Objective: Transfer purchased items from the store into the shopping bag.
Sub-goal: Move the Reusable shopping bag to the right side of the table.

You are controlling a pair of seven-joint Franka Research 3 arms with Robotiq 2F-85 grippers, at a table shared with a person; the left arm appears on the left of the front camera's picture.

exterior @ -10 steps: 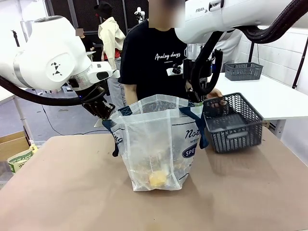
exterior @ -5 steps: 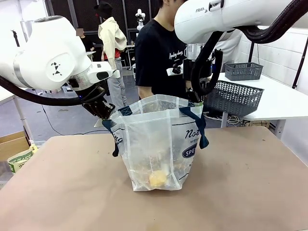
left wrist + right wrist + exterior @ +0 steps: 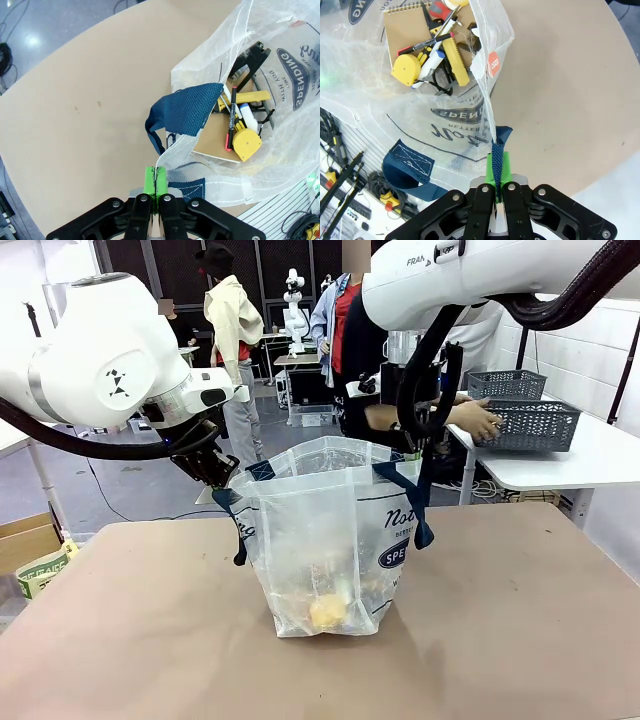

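- Tan table (image 3: pixel 130 640); white side table (image 3: pixel 560 465) behind.
- Shopping bag (image 3: pixel 320 530) logo (image 3: pixel 299 75) reads "SPENDING".
- My left gripper (image 3: pixel 156 182) clamps the bag's edge; my right gripper (image 3: pixel 496 174) clamps its navy strap (image 3: pixel 496 150).

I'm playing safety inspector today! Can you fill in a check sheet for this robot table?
Surface: flat brown table, with the bag standing on it.
Job's things: shopping bag upright mid-table, mouth held open; purchased items inside, among them a yellow tape measure, notebook and pens. Store basket sits on a white side table, a person's hand on it.
Clutter: cardboard box beside the table's left edge.
Grippers: left gripper shut on the bag's rim; right gripper shut on a navy strap.
Cables: loose cables on the floor.
Surroundings: second grey basket farther back.
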